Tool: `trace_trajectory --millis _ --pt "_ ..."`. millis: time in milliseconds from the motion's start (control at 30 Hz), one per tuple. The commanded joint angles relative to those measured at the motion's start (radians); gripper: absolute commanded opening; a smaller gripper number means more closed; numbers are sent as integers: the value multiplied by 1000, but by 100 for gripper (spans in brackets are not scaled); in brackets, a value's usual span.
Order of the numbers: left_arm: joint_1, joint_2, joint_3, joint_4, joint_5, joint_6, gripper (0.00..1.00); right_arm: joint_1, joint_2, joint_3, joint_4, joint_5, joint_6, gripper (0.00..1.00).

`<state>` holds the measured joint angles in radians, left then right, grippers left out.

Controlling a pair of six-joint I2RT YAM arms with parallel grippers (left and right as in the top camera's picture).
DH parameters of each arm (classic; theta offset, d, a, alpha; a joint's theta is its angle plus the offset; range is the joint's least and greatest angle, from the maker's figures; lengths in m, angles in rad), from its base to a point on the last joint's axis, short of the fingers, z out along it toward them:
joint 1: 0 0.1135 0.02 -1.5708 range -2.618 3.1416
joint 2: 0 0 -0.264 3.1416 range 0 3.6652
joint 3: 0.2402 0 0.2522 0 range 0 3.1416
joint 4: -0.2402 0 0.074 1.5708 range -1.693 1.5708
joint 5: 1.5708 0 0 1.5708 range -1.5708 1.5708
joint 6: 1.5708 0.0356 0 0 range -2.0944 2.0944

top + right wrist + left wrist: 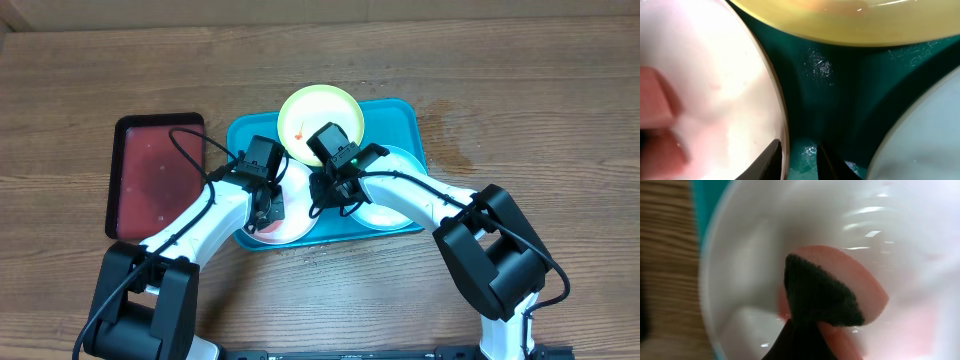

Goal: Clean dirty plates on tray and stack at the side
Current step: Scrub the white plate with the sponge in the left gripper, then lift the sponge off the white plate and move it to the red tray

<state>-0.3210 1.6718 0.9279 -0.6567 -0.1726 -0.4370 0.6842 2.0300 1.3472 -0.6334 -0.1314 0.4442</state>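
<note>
Tray [405,115] holding 3 plates, yellow-green plate [318,112] far, white plate [298,224] near left, pale blue plate [392,212] near right, left gripper [266,202] clamping pink sponge [860,285] on white plate, right gripper [797,161] narrowly parted at its rim, gripping nothing

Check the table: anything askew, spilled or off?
The yellow-green plate overhangs the far rim of the teal tray rather than lying fully inside, and it carries a small red smear. A darker patch that looks damp marks the wood right of the tray. Nothing else stands out.
</note>
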Motion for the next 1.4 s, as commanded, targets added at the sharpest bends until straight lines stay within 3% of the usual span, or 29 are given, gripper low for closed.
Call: trace_trajectory --millis 0,267,567,733,900,1133,1367 --pt "8 8 37 -35 -182 18 4 2 9 -12 1 -1 2 26" --pt "6 7 171 -101 -171 11 4 2 9 -12 2 0 2 26" --pt "6 25 176 12 188 -51 4 2 9 -12 20 0 2 27" --pt "7 92 134 60 213 -87 4 2 9 -12 19 0 1 27" --pt "8 175 133 28 92 -82 4 2 9 -12 16 0 1 27" --pt "8 197 136 -84 -204 -83 4 2 9 -12 16 0 1 27" --pt "8 196 157 -183 -362 -84 4 2 9 -12 16 0 1 27"
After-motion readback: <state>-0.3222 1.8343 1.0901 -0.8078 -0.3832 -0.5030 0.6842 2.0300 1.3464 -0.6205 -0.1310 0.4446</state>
